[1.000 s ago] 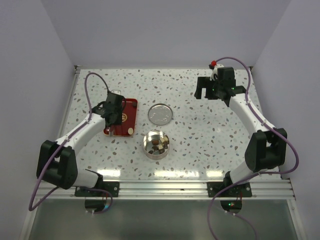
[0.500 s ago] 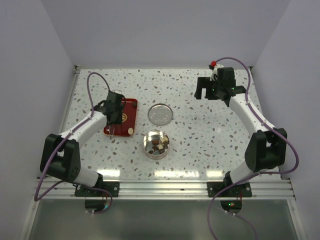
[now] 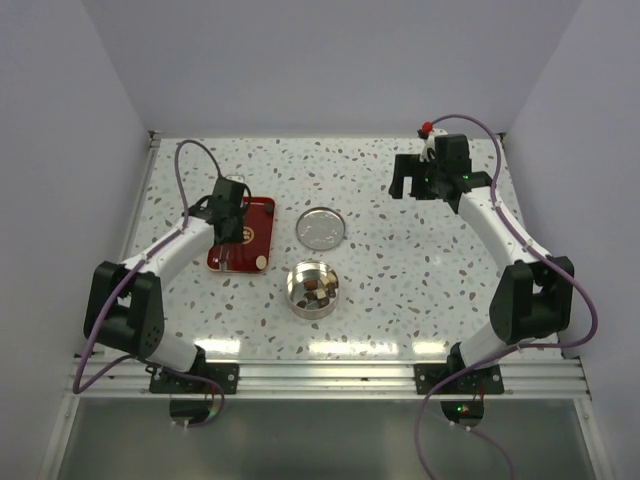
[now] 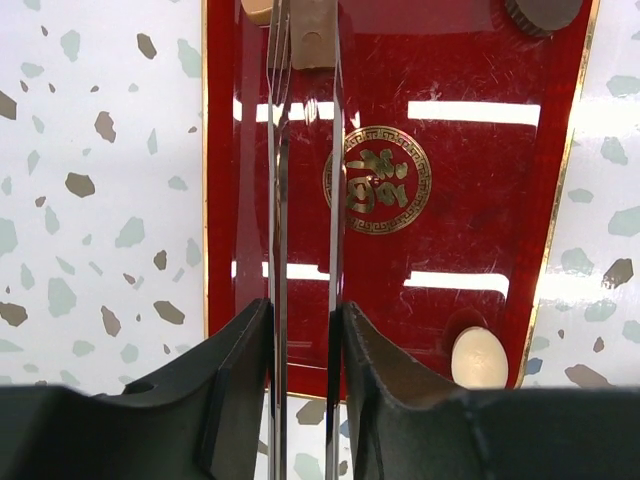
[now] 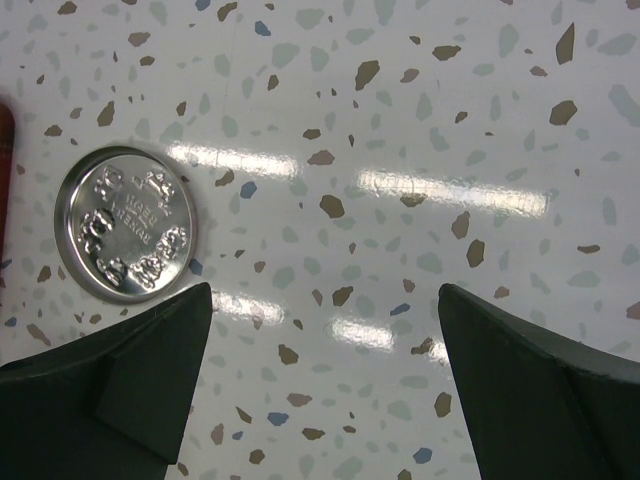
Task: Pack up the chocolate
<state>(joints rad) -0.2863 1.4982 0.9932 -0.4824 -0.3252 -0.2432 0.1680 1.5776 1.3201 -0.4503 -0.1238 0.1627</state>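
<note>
One open round tin (image 3: 312, 311) sits mid-counter holding several chunks of chocolate (image 3: 316, 291), dark and pale, too small to count. Its single lid (image 3: 321, 228) lies flat just behind it, apart from it. One red tray (image 4: 450, 200) to the left carries four pieces in the wrist view: a tan piece (image 4: 313, 38), a pale sliver beside it, a dark piece (image 4: 540, 10) and a cream piece (image 4: 478, 358) near the tray's edge.

The left fingers (image 4: 278, 250) stand narrowly apart, with a thin metal utensil between them; I cannot tell if they pinch it. The right fingers (image 5: 140, 370) gape wide and hold nothing, over bare counter (image 3: 400, 270) at the far right.
</note>
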